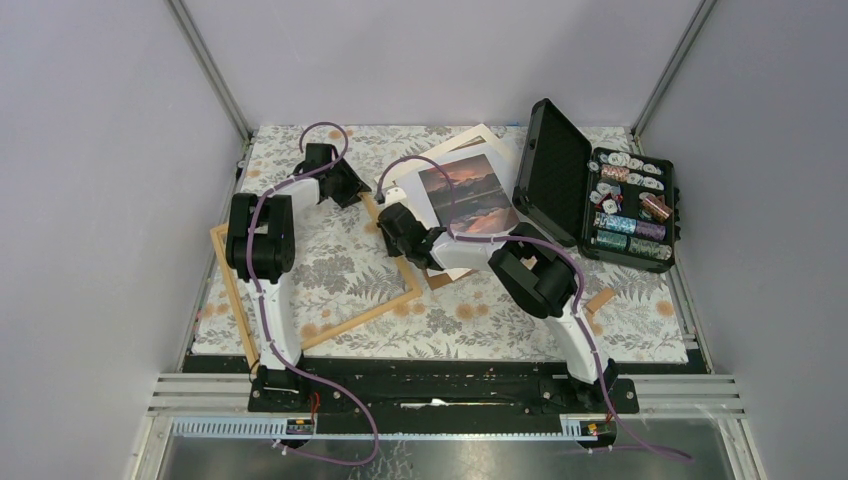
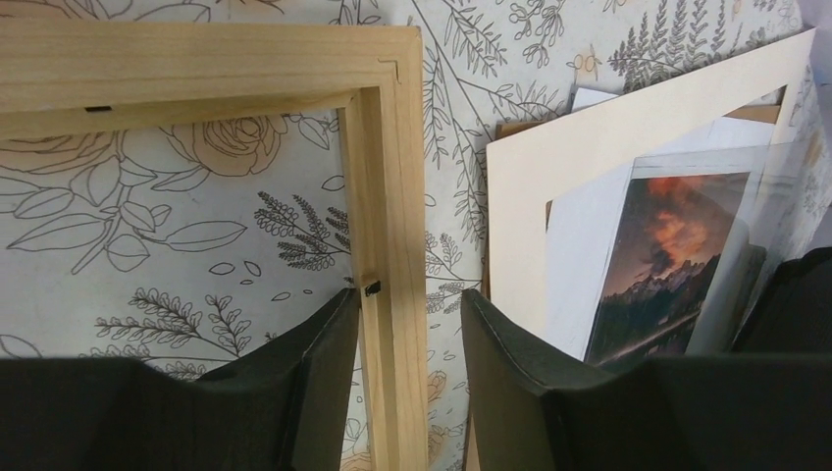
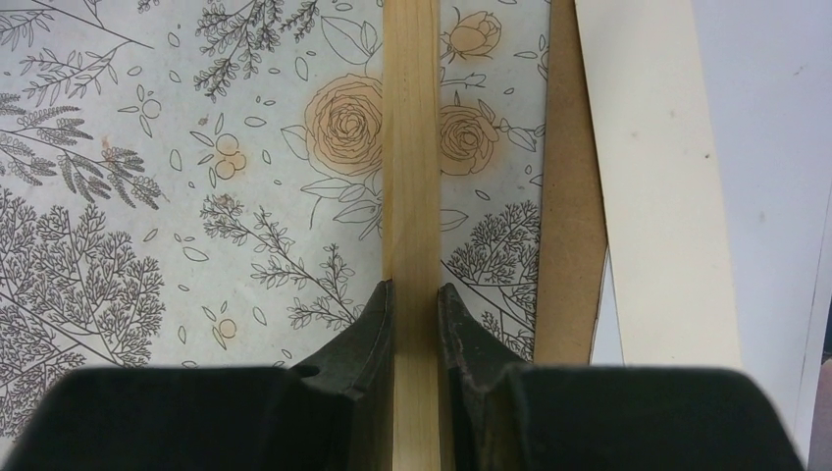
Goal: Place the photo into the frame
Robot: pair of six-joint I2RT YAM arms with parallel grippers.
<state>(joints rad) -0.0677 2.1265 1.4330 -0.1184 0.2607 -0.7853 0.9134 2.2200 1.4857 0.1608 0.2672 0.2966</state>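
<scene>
Only the view from above shows the whole frame [image 1: 355, 318]. It is laid flat and askew on the flowered bench [image 1: 480, 320]. The photo [image 1: 468, 190] is seen outside the frame, on a cream mat [image 1: 478, 132] beside an open black case [image 1: 548, 170]. In the left wrist view, the left pincer [image 2: 407, 304] is seen with jaws apart, astride a frame rail below a corner, with a gap left on one side. In the right wrist view, the right pincer [image 3: 412, 289] is clamped on a frame rail. The left arm is stretched toward the frame's far corner, and the right arm is bent across toward the middle.
</scene>
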